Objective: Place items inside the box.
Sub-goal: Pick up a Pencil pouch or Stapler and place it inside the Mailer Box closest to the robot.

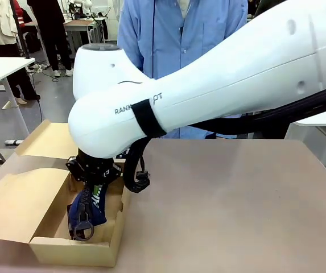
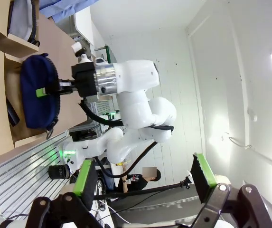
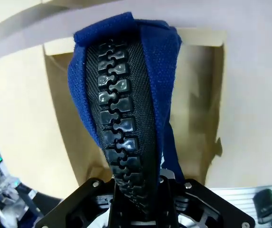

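Observation:
My right gripper [image 1: 94, 190] reaches across into the open cardboard box [image 1: 77, 250] at the front left and is shut on the navy zip pouch [image 1: 89, 209]. The pouch hangs zipper-edge up inside the box, its lower end close to the floor. In the right wrist view the black zipper of the pouch [image 3: 121, 90] runs up from between my gripper [image 3: 140, 190], with the box [image 3: 195, 95] around it. The left wrist view shows that pouch [image 2: 38, 97] from the side, and a grey-blue pouch [image 2: 23, 16] at the top left. My left gripper [image 2: 144, 178] is open and holds nothing.
The box flaps [image 1: 15, 205] spread out to the left and back. A person in a blue shirt [image 1: 180, 34] stands at the far side. A small dark item [image 2: 11, 116] lies in the box beside the navy pouch. The brown tabletop [image 1: 236, 205] stretches right.

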{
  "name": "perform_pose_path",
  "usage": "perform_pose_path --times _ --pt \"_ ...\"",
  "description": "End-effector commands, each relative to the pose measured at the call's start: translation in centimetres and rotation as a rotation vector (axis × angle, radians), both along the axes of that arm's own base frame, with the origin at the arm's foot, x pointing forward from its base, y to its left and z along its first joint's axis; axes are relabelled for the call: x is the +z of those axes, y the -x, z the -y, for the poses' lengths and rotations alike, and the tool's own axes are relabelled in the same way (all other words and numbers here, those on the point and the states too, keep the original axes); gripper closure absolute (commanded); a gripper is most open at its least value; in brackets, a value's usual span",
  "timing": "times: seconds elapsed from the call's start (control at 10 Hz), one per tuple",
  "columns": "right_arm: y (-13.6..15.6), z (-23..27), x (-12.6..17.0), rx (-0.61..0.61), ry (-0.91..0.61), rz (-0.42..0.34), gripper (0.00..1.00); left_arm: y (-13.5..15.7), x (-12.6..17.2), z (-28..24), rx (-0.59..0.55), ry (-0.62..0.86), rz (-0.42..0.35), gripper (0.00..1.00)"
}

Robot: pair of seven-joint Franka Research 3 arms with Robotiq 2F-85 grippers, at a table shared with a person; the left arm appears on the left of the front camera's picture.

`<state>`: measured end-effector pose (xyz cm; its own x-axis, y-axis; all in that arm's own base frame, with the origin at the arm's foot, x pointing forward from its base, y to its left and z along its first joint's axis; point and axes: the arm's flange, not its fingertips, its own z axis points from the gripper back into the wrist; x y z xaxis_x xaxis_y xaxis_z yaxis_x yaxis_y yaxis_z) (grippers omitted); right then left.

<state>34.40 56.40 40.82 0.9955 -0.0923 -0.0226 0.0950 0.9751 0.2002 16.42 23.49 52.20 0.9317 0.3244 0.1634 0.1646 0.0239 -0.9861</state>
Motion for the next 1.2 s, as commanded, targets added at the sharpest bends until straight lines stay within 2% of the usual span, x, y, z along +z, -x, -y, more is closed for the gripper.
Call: perform_pose_path --times 0.0,0.5,1.1 --pt "-1.5 -1.4 -0.8 0.011 0.046 -0.027 0.93 0.1 0.3 0.0 0.002 0.007 0.022 0.0" --pt "-1.3 -0.8 -4.6 -0.018 0.068 -0.204 0.93 0.1 0.3 0.0 0.002 0.007 0.022 0.0" --pt "-1.5 0.6 -5.8 -0.035 0.043 -0.217 0.93 0.1 0.3 0.0 0.002 0.007 0.022 0.0"
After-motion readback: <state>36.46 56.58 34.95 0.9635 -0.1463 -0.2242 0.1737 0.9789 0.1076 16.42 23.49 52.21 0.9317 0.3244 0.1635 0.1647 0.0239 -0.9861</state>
